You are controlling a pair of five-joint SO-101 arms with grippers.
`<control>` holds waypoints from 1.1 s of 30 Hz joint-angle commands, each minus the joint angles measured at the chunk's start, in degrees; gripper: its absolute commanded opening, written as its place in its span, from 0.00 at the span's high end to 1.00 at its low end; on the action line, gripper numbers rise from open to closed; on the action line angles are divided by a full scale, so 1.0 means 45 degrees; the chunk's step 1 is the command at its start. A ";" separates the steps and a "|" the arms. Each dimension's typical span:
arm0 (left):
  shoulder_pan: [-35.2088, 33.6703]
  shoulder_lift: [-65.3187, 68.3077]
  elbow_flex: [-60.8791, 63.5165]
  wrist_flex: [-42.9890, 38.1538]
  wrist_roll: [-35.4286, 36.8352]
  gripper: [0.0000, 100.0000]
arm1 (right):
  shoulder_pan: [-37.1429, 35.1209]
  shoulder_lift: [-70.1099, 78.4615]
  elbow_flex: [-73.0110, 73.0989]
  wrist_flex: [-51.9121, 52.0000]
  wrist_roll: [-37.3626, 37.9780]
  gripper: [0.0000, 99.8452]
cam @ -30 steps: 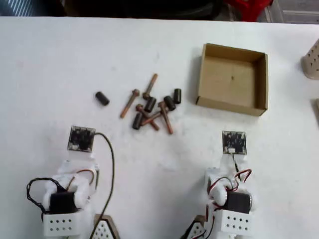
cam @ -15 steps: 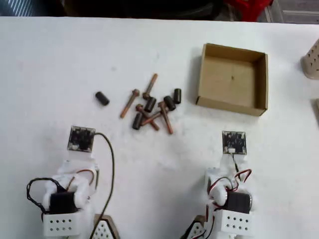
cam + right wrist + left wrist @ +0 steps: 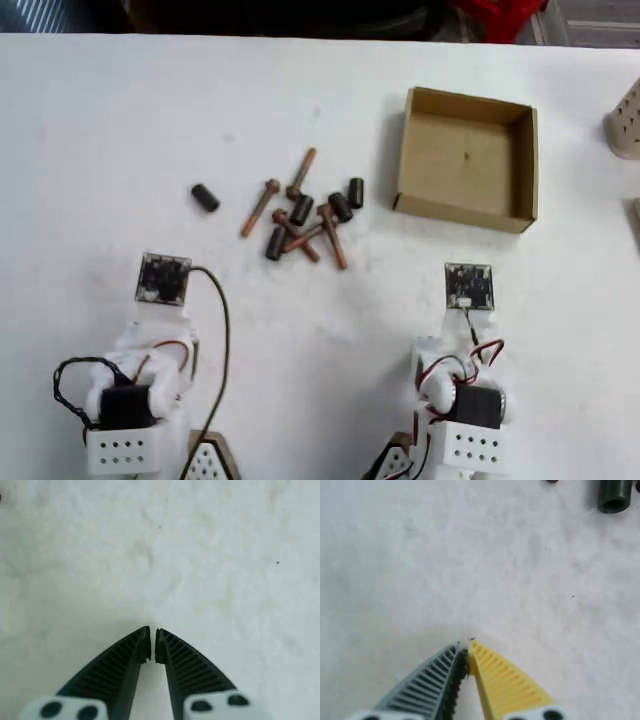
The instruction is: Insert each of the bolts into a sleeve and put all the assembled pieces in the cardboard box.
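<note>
Nothing has been shifted over the last second. Both arms are kept folded back at the near edge of the table (image 3: 90, 110), and every part is found where it lay.

At the left, the left gripper (image 3: 468, 649) is held low over bare tabletop. Its grey and yellow fingers are pressed together at the tips, with nothing between them. Ahead of it, a lone sleeve (image 3: 205, 197) is laid apart from the rest (the dark sleeve (image 3: 615, 497) at the margin of the left wrist view is another one, at the near left of the heap).

Further right, near the table's middle, the bolts (image 3: 260, 207) and the remaining sleeves (image 3: 301, 209) are strewn in a loose heap. Some bolts are crossed over one another and some sleeves lie against them; no bolt is seen seated in a sleeve.

Right of the heap, the cardboard box (image 3: 466, 160) is set open, well apart from both arms, and no piece has been put in it. At the right, the right gripper (image 3: 152, 645) is likewise held above bare table, its black fingers drawn together to a thin slit and gripping nothing.

Since no motion is recorded, the task is judged not yet begun. The lone sleeve, being free of neighbours, is judged the easiest first pick for the left arm.
</note>
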State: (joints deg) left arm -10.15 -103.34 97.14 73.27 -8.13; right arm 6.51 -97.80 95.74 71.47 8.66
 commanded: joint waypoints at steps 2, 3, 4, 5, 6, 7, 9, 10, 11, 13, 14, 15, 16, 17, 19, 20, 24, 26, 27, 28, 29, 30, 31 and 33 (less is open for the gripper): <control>-0.0107 -0.0107 -0.0020 0.0059 0.0137 0.98 | -0.0068 -0.0029 0.0059 -0.0186 0.0137 0.98; -0.0107 -0.0127 -0.0020 0.0039 0.0137 0.98 | -0.0049 -0.0029 0.0059 -0.0186 0.0137 0.98; -0.0107 -0.0127 -0.0059 0.0039 0.0137 0.98 | -0.0049 -0.0029 0.0059 -0.0186 0.0137 0.98; -0.0088 -0.0127 -0.0274 0.0039 0.0137 0.98 | -0.0049 -0.0029 0.0059 -0.0186 0.0137 0.98; -0.0088 -0.0127 -0.0567 0.0039 0.0098 0.98 | -0.0049 -0.0029 0.0059 -0.0186 0.0137 0.98; -0.0088 -0.0127 -0.0840 0.0039 0.0059 0.98 | -0.0049 -0.0029 0.0059 -0.0186 0.0137 0.98; -0.0088 -0.0127 -0.1387 0.0020 0.0059 0.98 | -0.0049 -0.0029 0.0059 -0.0186 0.0137 0.98; -0.0088 -0.0127 -0.1602 0.0020 0.0059 0.98 | -0.0049 -0.0029 0.0059 -0.0186 0.0137 0.98; -0.0088 -0.0127 -0.1758 0.0020 0.0059 0.98 | -0.0049 -0.0029 0.0059 -0.0186 0.0137 0.98; -0.0088 -0.0127 -0.1856 -0.0020 0.0059 0.98 | -0.0049 -0.0029 0.0059 -0.0186 0.0137 0.98; -0.0088 -0.0127 -0.1856 -0.0254 0.0059 0.98 | -0.0029 -0.0029 0.0059 -0.0186 0.0137 0.98; -0.0088 -0.0127 -0.1817 -0.0567 0.0059 0.98 | -0.0010 -0.0029 0.0059 -0.0186 0.0137 0.98; -0.0147 -0.0127 -0.1797 -0.0860 0.0059 0.98 | 0.0107 -0.0029 0.0059 -0.0186 0.0137 0.98; -0.0147 -0.0127 -0.1778 -0.1016 0.0039 0.98 | 0.0264 -0.0029 0.0059 -0.0186 0.0137 0.98; -0.0147 -0.0127 -0.1856 -0.1153 0.0039 0.98 | 0.0518 -0.0029 0.0039 -0.0166 0.0137 0.98; -0.0147 -0.0127 -0.1915 -0.1211 0.0039 0.97 | 0.0654 -0.0029 0.0039 -0.0166 0.0137 0.98; -0.0811 -0.0049 -0.3028 -0.1797 -0.0195 0.91 | 0.1162 -0.0029 -0.0254 -0.0068 0.0137 0.98; -0.1377 -0.0029 -0.4142 -0.1817 -0.0215 0.91 | 0.1670 -0.0029 -0.0430 0.0088 0.0137 0.98; -0.1495 0.0088 -0.4669 -0.1817 -0.0215 0.91 | 0.1983 -0.0029 -0.0430 0.0107 0.0137 0.98; -0.1514 0.0342 -0.5197 -0.1778 -0.0215 0.92 | 0.2315 -0.0029 -0.0449 0.0107 0.0137 0.98; -0.1514 0.0850 -0.5705 -0.1778 -0.0215 0.92 | 0.2608 -0.0029 -0.0449 0.0107 0.0137 0.98; -0.1495 0.1553 -0.6173 -0.1778 -0.0195 0.92 | 0.2823 -0.0029 -0.0449 0.0107 0.0137 0.98; -0.1495 0.2471 -0.6701 -0.1817 -0.0176 0.92 | 0.2940 -0.0029 -0.0449 0.0107 0.0137 0.98; -0.1534 0.4777 -0.7814 -0.1797 -0.0117 0.92 | 0.3018 -0.0029 -0.0469 0.0107 0.0137 0.98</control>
State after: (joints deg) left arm -16.31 -94.37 70.51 66.42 -8.40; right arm 18.20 -97.80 95.74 71.56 8.66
